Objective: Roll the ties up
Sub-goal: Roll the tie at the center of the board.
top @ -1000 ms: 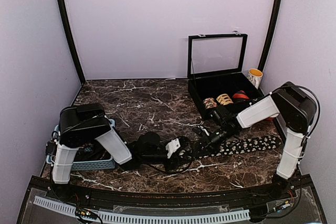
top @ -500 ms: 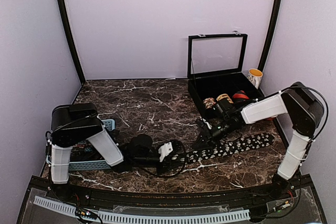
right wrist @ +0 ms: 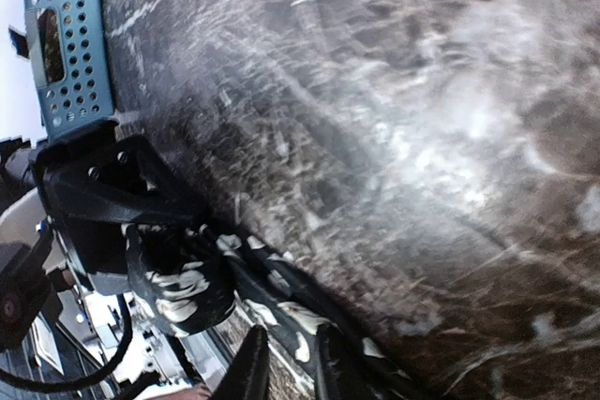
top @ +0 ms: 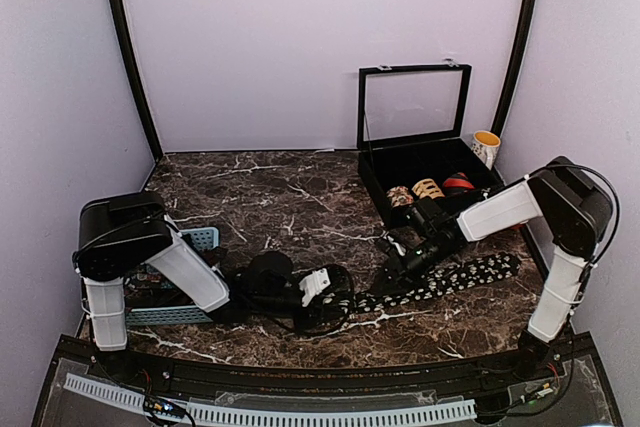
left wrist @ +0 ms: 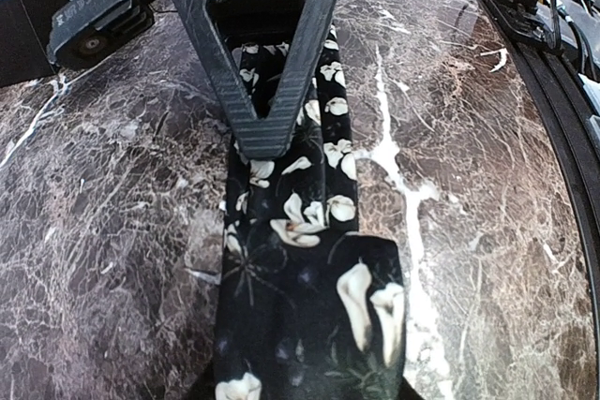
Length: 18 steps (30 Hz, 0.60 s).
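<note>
Marble table (top: 290, 202) inspected. One tie (top: 450, 277), black with a white flower print, lies flat on the near right part of the table. It runs at a slant from the right side down towards the centre. Its near end sits at the left gripper (top: 345, 297), which lies low on the surface, pointing right. In the left wrist view, one black finger (left wrist: 262, 63) of the right gripper lies on top of the tie, and the cloth passes beneath it and widens towards the camera. The left gripper's own fingers are hidden by the rolled cloth. The right wrist view shows that end of the tie wound into a roll around this gripper's fingers, so it has hold of the tie with the jaws partly closed. The right gripper (top: 393, 269) is lowered over the tie further along, just beyond the left gripper. Its two fingers (right wrist: 251, 367) stand a narrow gap apart, with the tie at their tips. The view is blurred, and I cannot tell whether they pinch the cloth. At the far right stands a black case (top: 366, 185) with its glass lid (top: 415, 107) raised upright. Inside it are three rolled ties: a dark patterned coil (top: 400, 195), a tan-patterned coil (top: 428, 188) and a red coil (top: 458, 183). A yellow-rimmed mug (top: 486, 147) stands beside the case at the back right. A blue slotted basket (top: 165, 312) sits at the near left, partly under the left arm.
</note>
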{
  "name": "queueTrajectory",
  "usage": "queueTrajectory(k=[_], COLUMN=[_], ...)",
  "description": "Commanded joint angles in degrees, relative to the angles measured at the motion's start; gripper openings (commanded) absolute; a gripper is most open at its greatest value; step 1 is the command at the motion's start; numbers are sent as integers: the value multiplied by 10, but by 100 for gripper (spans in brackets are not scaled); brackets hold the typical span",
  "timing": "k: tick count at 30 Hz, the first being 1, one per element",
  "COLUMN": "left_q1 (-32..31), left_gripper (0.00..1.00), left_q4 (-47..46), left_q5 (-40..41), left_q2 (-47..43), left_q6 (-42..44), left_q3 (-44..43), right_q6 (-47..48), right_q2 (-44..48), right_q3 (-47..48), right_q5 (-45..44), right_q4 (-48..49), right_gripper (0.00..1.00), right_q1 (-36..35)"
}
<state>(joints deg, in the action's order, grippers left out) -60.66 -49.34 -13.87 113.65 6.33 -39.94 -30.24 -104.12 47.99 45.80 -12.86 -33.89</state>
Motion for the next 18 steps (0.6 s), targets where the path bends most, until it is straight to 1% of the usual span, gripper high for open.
queueTrajectory(k=[1, 4, 6, 10, 18], left_q1=[1, 1, 1, 1, 1], left_gripper=[37, 37, 37, 37, 38], left_q4=[131, 150, 156, 156, 151], left_q5=[15, 15, 13, 6, 7], left_q2=[13, 19, 22, 28, 29], left_q6=[10, 17, 21, 19, 17], left_q3=[-1, -11, -16, -21, -21], right_q6=[0, -28, -50, -84, -78], right_q2=[8, 38, 50, 55, 17], right_q3=[-1, 18, 29, 40, 41], right_q5=[-51, -15, 0, 21, 24], right_q4=[-39, -18, -6, 20, 21], right_gripper=[25, 37, 40, 40, 37], right_q1=[-4, -21, -35, -61, -80])
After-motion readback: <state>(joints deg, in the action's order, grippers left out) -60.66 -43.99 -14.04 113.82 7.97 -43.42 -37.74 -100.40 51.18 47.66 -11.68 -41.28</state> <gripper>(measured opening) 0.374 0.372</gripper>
